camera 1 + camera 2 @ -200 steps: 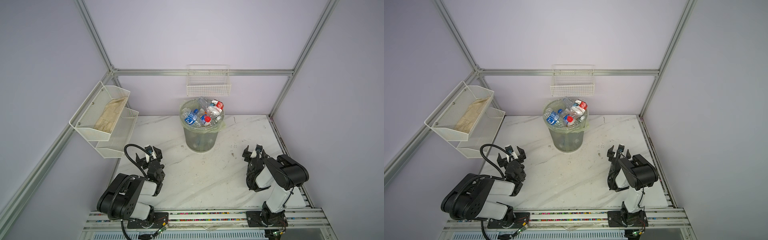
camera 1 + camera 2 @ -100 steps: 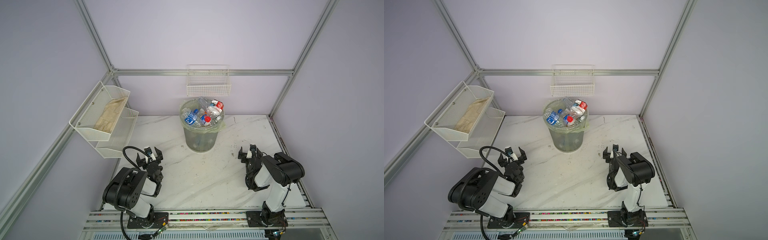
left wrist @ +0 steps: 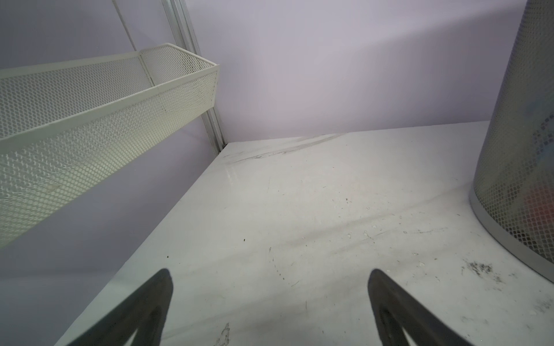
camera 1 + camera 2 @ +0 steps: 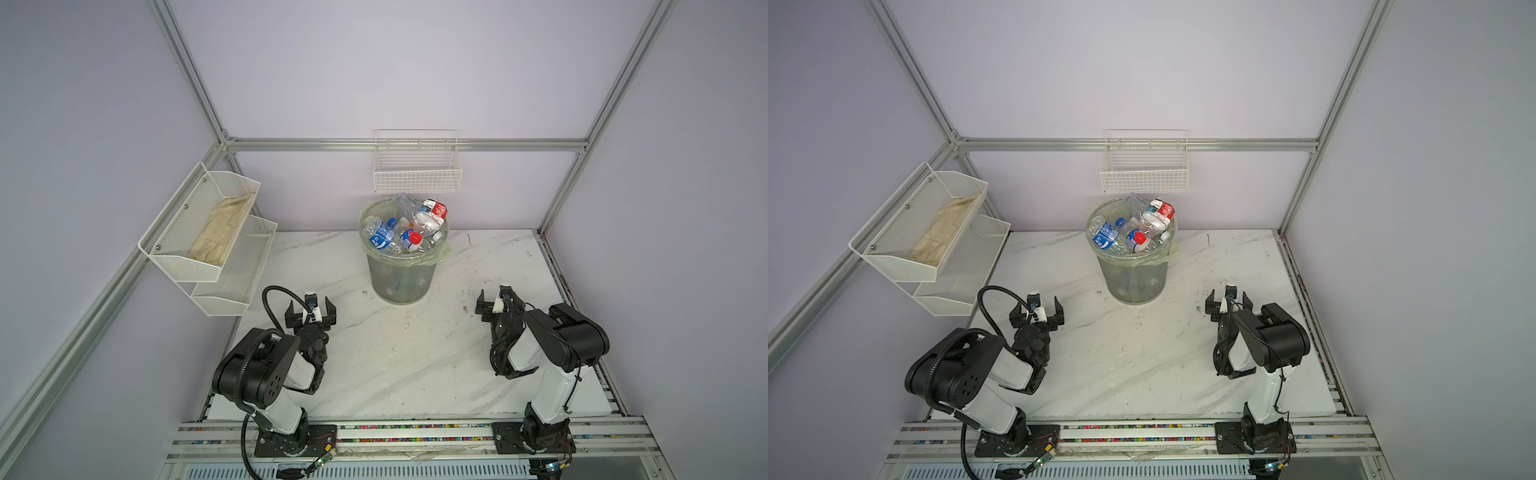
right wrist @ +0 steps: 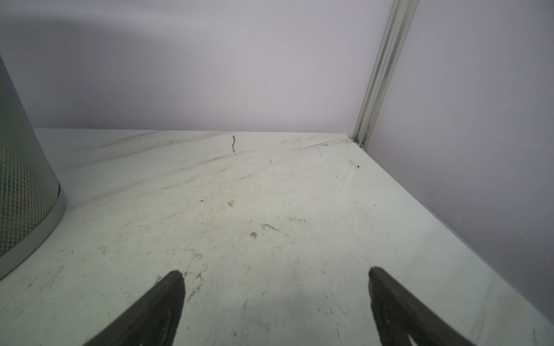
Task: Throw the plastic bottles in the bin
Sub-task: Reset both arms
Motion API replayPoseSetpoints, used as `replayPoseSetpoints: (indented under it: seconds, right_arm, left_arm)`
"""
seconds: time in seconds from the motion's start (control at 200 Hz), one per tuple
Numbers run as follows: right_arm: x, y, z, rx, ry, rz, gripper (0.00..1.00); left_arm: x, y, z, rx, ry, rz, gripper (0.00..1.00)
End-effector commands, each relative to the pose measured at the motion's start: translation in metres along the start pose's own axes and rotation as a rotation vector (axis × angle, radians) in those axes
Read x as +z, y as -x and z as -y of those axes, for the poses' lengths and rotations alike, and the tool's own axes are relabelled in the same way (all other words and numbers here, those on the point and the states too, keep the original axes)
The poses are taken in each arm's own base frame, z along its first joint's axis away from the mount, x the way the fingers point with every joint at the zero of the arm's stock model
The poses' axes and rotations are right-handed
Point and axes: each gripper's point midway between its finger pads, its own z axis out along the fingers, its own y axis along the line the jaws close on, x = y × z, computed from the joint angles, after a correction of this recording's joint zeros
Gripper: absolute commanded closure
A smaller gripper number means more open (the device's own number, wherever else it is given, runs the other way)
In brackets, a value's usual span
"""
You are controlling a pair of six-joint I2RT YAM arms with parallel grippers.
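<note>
The bin (image 4: 399,278) (image 4: 1133,278) stands at the back middle of the marble table, its pale green liner folded over the rim. Several plastic bottles (image 4: 405,228) (image 4: 1133,232) with blue, red and white labels are heaped in it up to the rim. No bottle lies on the table. My left gripper (image 4: 310,311) (image 4: 1037,311) (image 3: 271,275) hangs open and empty, low over the table to the left front of the bin (image 3: 515,149). To the right front of the bin (image 5: 21,185), my right gripper (image 4: 496,301) (image 4: 1228,302) (image 5: 276,273) is also open and empty.
A white mesh two-tier shelf (image 4: 208,249) (image 4: 934,257) (image 3: 90,113) juts from the left wall, with a beige cloth (image 4: 222,232) in its upper tier. A white wire basket (image 4: 417,174) hangs on the back wall above the bin. Walls close the table on three sides.
Both arms have shifted a little. The right gripper has drifted slightly left, and the left arm's elbow has swung upright. Both grippers stay open and empty.
</note>
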Motion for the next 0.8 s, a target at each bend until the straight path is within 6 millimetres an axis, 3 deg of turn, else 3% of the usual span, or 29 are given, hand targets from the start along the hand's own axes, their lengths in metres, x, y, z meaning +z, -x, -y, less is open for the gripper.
replayPoseSetpoints:
  seconds: [0.0, 0.255, 0.445, 0.68, 0.795]
  right_arm:
    - [0.015, 0.040, 0.005, 0.077, -0.012, 0.114, 0.03]
    - [0.042, 0.029, 0.016, 0.124, -0.023, 0.016, 0.03]
    - [0.044, 0.027, 0.017, 0.128, -0.014, 0.003, 0.03]
    - [0.045, 0.028, 0.018, 0.130, -0.014, 0.004, 0.03]
    - [0.044, 0.028, 0.018, 0.130, -0.014, 0.005, 0.03]
  left_arm:
    - [0.006, 0.016, 0.001, -0.015, -0.021, 0.067, 0.00]
    - [0.010, 0.016, -0.001, -0.022, -0.013, 0.065, 0.00]
    - [0.022, 0.012, -0.006, -0.038, 0.005, 0.019, 0.00]
    - [0.055, -0.010, -0.017, -0.110, -0.009, -0.176, 0.00]
    - [0.056, -0.010, -0.019, -0.124, -0.014, -0.178, 0.00]
